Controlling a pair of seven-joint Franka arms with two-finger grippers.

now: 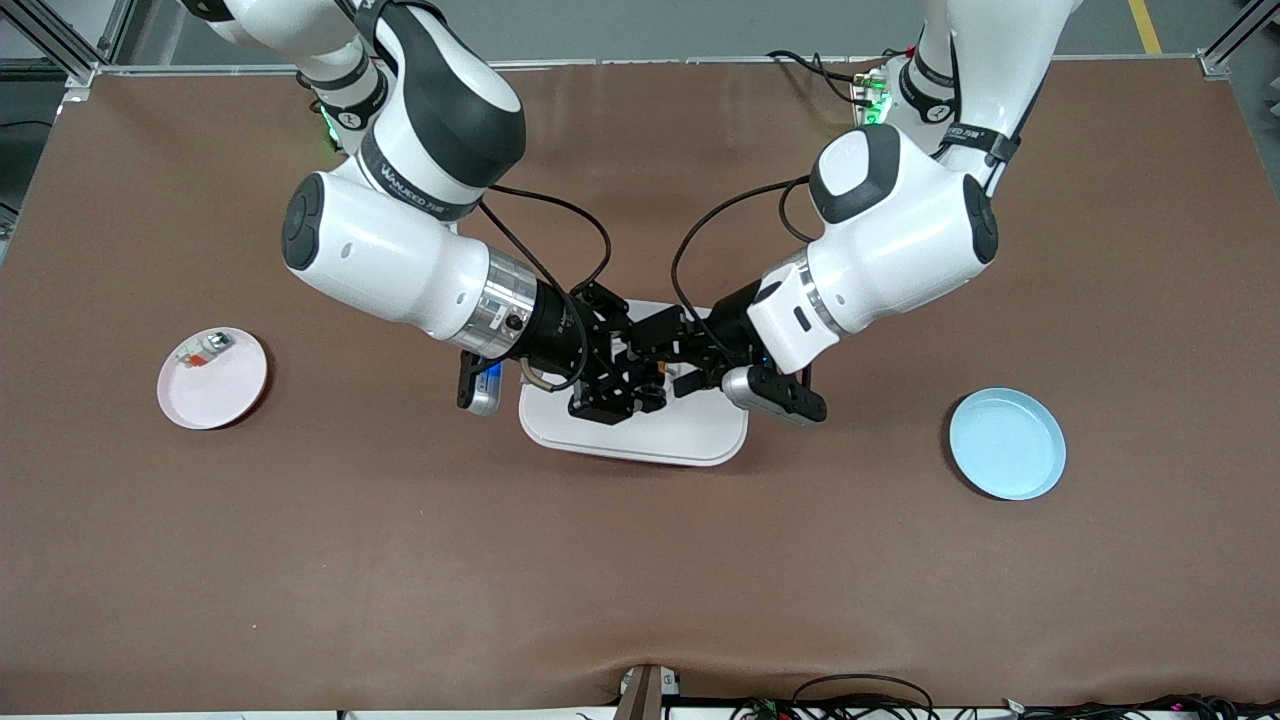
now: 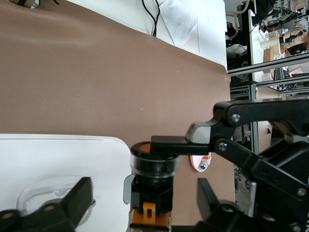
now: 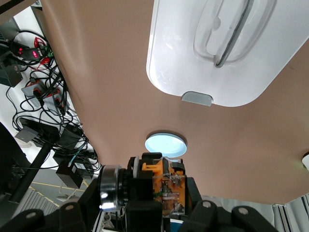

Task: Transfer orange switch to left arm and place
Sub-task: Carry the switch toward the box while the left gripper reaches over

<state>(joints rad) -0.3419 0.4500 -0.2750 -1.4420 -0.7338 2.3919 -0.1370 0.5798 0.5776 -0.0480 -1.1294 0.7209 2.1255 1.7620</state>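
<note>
Right hand (image 1: 645, 383) clamps orange switch (image 2: 150, 189), left hand (image 1: 668, 365) wide

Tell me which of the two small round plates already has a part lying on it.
The pink plate toward the right arm's end; a small silvery-white part lies on it. The blue plate holds nothing.

Items counted on the table (image 1: 640, 580): one white box (image 1: 640, 430); two round plates, namely one pink plate (image 1: 213, 378) and one blue plate (image 1: 1007, 443). One orange switch (image 2: 150, 191) was present, and one silvery-white small part (image 1: 207, 349) lay in the pink plate. Two arms were present, with two grippers: right gripper (image 1: 628, 375), left gripper (image 1: 672, 352).
</note>
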